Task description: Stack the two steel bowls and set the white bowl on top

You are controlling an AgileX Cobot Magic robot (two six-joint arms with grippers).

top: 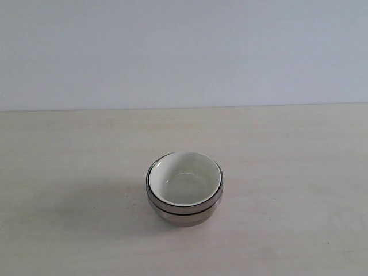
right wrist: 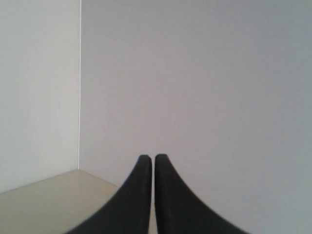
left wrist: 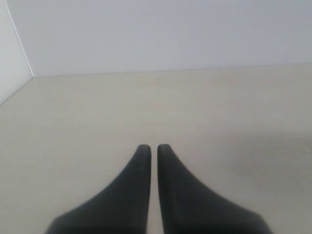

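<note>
All three bowls stand nested near the middle of the table [top: 63, 172], a little toward its front edge. The ceramic bowl [top: 185, 178] sits inside the upper steel bowl [top: 172, 206], which in turn rests in the lower steel bowl [top: 184, 221]. Bare tabletop lies to the left, right and behind them, and the wall [top: 184, 52] rises along the table's far edge.

1. A pale beige, faintly grained tabletop [top: 69, 149] fills the lower part of the exterior view.
2. A plain matte white back wall [top: 184, 52] meets it in a straight line.
3. A brighter white side wall [right wrist: 39, 97] joins at a vertical corner seam [right wrist: 80, 87].
4. The light is soft; a faint grey shadow [top: 103, 201] lies on the table.
</note>
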